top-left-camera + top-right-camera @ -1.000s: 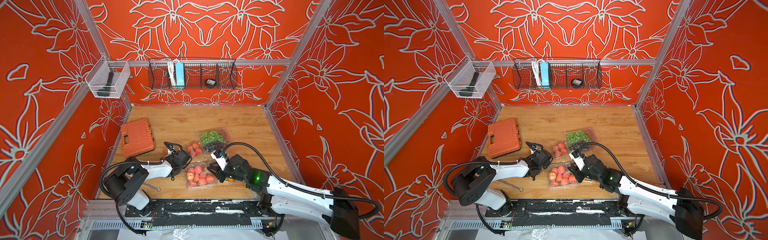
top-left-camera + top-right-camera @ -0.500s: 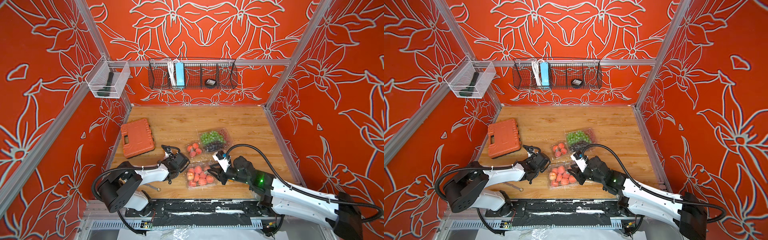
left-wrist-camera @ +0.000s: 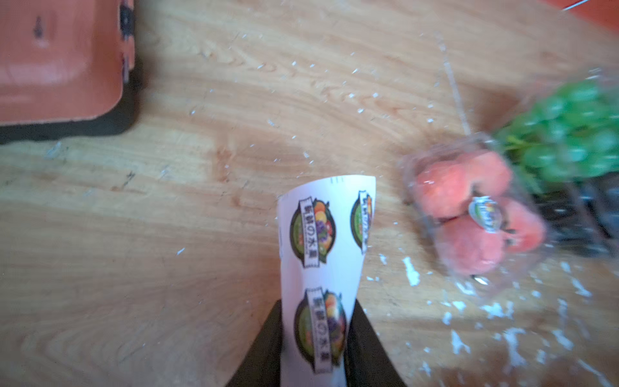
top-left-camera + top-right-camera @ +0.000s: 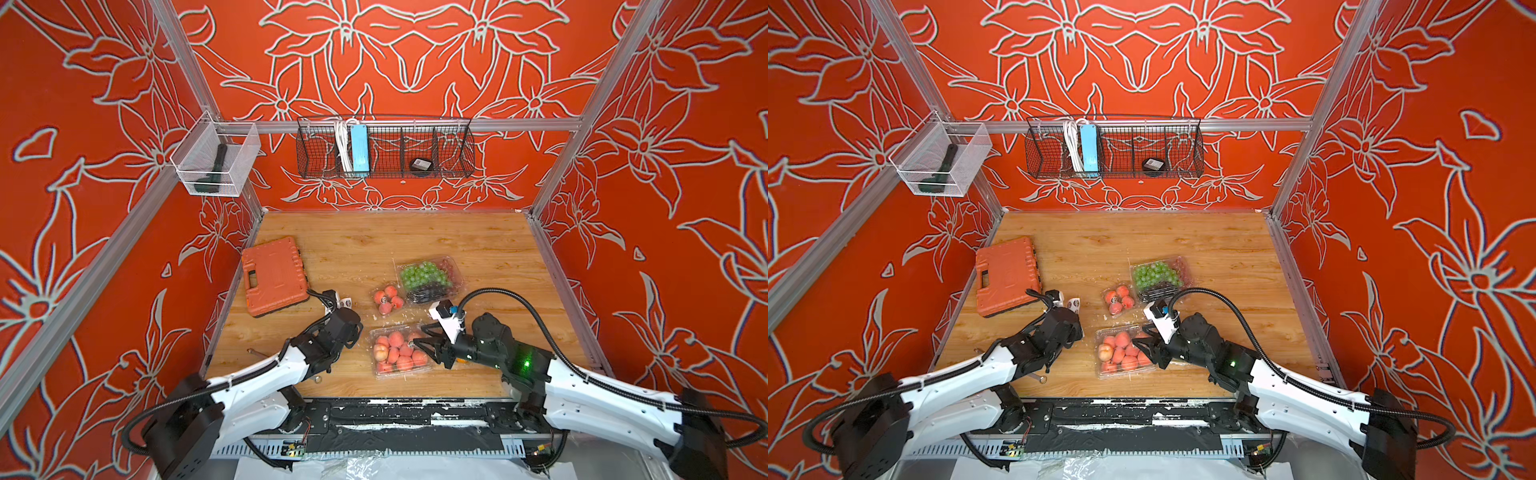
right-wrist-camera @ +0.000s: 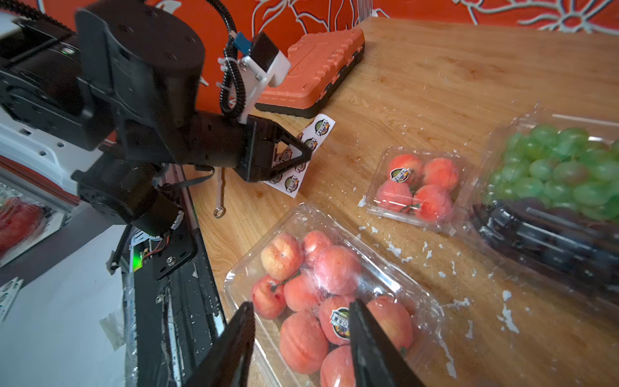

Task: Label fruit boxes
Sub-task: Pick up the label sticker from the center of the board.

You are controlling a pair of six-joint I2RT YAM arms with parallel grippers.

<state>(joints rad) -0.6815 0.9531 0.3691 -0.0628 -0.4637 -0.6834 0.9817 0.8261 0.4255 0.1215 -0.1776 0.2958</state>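
Pinching the curled sticker sheet (image 3: 321, 241) in the left gripper (image 3: 316, 303), between the orange tool case (image 4: 274, 274) at the counter's (image 4: 374, 241) left edge and the small peach box (image 4: 386, 299). Holding the right gripper (image 5: 301, 303) spread and empty over the large peach box (image 4: 399, 351) by the front edge, one fingertip beside the round sticker (image 5: 340, 318) on its lid. Behind, toward the middle: small peach box, stickered too, just beside the grape box (image 4: 428, 278).

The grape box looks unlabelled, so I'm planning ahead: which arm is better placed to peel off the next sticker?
Right, probably: the right end effector is open and empty over the large peach box, while the left end effector is clamped on the sticker sheet.
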